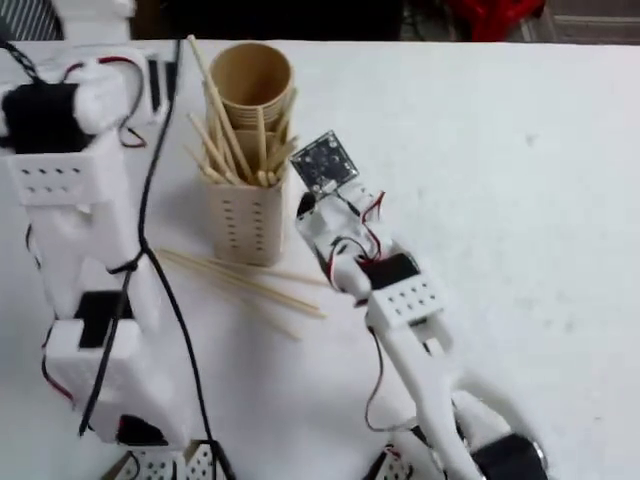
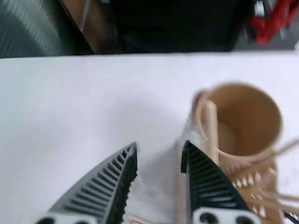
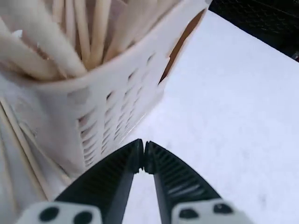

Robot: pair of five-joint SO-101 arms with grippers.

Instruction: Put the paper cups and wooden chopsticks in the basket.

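Several wooden chopsticks (image 1: 250, 280) are lying loose on the counter (image 1: 520, 200), fanned out at the foot of the basket (image 1: 245, 225). The rest are standing inside it, packed around the paper cups (image 1: 252, 80), which are sitting nested in its mouth as far as I can tell.

The right pincer (image 3: 142, 156) is hanging just beside the basket wall with its tips pressed together and nothing between them. The left pincer (image 2: 159, 158) is hovering spread and empty near the cup rim.

The basket is looking tall, narrow and top-heavy, so a sideways nudge from either arm is likely to be enough to tip it and spill everything. The loose sticks are lying flat and thin, so a pinch may be skidding off them or rolling them away. The black cable (image 1: 150, 200) is running close to the leaning sticks and could be snagging them.
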